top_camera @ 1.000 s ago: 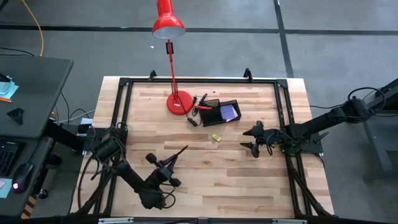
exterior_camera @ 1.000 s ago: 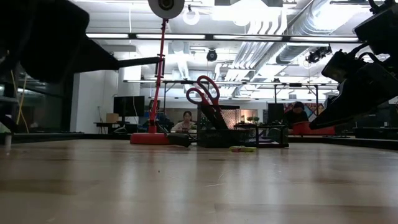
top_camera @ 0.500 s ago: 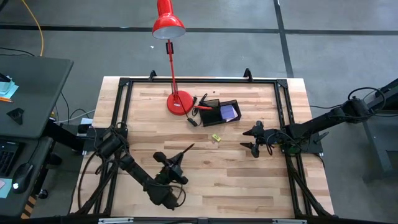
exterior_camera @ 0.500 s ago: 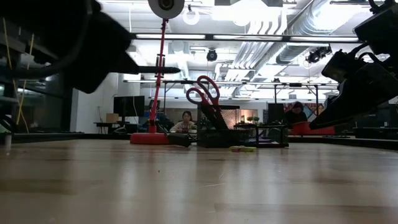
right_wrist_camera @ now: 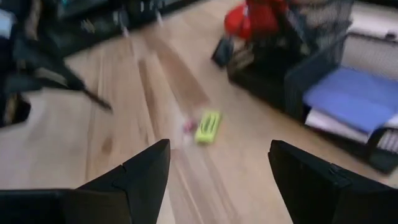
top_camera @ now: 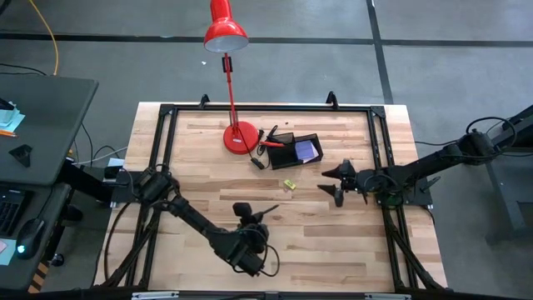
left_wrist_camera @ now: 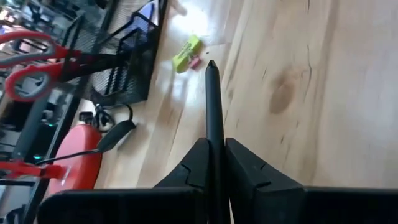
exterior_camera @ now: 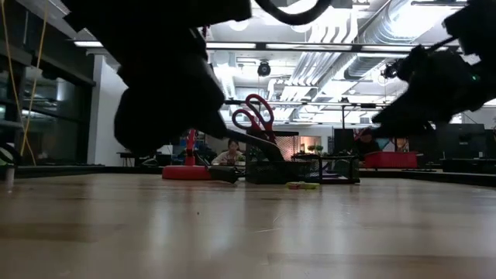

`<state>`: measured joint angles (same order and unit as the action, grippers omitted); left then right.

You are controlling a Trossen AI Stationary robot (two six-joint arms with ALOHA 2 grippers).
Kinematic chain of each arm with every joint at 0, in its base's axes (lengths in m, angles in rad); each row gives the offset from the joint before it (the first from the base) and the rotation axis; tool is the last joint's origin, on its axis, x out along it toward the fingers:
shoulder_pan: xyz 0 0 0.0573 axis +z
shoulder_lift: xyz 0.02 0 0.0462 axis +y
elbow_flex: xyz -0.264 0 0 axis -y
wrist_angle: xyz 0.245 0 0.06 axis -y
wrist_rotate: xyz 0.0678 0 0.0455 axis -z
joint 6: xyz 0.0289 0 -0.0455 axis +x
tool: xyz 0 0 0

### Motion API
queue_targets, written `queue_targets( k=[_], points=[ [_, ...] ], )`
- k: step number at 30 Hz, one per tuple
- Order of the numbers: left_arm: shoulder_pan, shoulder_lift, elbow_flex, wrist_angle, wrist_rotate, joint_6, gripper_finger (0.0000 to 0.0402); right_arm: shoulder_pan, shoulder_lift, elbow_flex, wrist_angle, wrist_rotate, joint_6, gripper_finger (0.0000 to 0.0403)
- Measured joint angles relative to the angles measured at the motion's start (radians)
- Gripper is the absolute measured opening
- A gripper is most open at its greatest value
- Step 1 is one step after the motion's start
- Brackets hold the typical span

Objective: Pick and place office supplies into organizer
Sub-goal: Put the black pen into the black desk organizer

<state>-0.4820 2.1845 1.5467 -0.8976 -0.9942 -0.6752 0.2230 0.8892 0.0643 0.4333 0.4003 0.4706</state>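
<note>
My left gripper (top_camera: 256, 217) hangs over the table's near middle, shut on a thin dark pen (left_wrist_camera: 213, 99) that points toward the organizer (top_camera: 297, 151). The black mesh organizer stands at the far middle. Red-handled scissors (exterior_camera: 252, 116) stand in it, blades down, and a purple-blue pad (right_wrist_camera: 360, 93) lies in it. A tiny yellow piece (top_camera: 289, 184) lies flat on the wood between the organizer and the grippers. My right gripper (top_camera: 337, 184) stands open at the right, facing the yellow piece (right_wrist_camera: 207, 126), with nothing between its fingers. My left gripper pinches the pen's rear part (left_wrist_camera: 215, 146) between its two fingers. The pen lies along the fingers and sticks out ahead of them, its tip (left_wrist_camera: 211, 65) free. The fingers slant downward toward the table's far right. The pen is clear of the table.
A red desk lamp stands on its round base (top_camera: 240, 137) left of the organizer, its cord switch (top_camera: 258, 162) lying on the wood beside it. A black frame (top_camera: 166, 117) runs round the tabletop. Bare wood lies between the two grippers.
My left gripper has swung toward the table's right edge with the pen, rolling as it went, and stays shut on it. The pen now points more toward the right, at the yellow piece and organizer. My right gripper has tipped slightly in place.
</note>
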Motion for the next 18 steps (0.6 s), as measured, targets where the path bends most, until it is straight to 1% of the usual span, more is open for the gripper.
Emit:
queue_targets(
  k=[3,6,8,10,14,16,18],
  points=[
    [0.022,0.0,0.012,0.007,0.034,0.048,0.0028,0.0,0.0,0.0,0.081,0.007,-0.013,0.0261],
    [0.045,0.0,0.038,0.016,0.067,0.115,0.0051,0.0,0.001,0.0,0.126,-0.034,-0.079,0.0261],
    [0.061,0.0,0.068,0.014,0.085,0.167,0.0054,0.0,0.001,0.0,0.144,-0.034,-0.132,0.0261],
    [0.078,0.0,0.103,0.014,0.1,0.217,0.0044,0.0,0.001,0.0,0.127,-0.034,-0.167,0.0261],
    [0.103,0.0,0.162,0.003,0.128,0.324,0.0006,0.001,0.002,0.0,0.085,-0.041,-0.219,0.0261],
    [0.122,0.0,0.196,-0.006,0.139,0.342,0.0004,0.001,0.002,0.0,0.079,-0.069,-0.242,0.0261],
    [0.137,0.0,0.237,-0.064,0.171,0.357,0.0012,0.001,0.002,0.0,0.081,-0.081,-0.228,0.0261]
  ],
)
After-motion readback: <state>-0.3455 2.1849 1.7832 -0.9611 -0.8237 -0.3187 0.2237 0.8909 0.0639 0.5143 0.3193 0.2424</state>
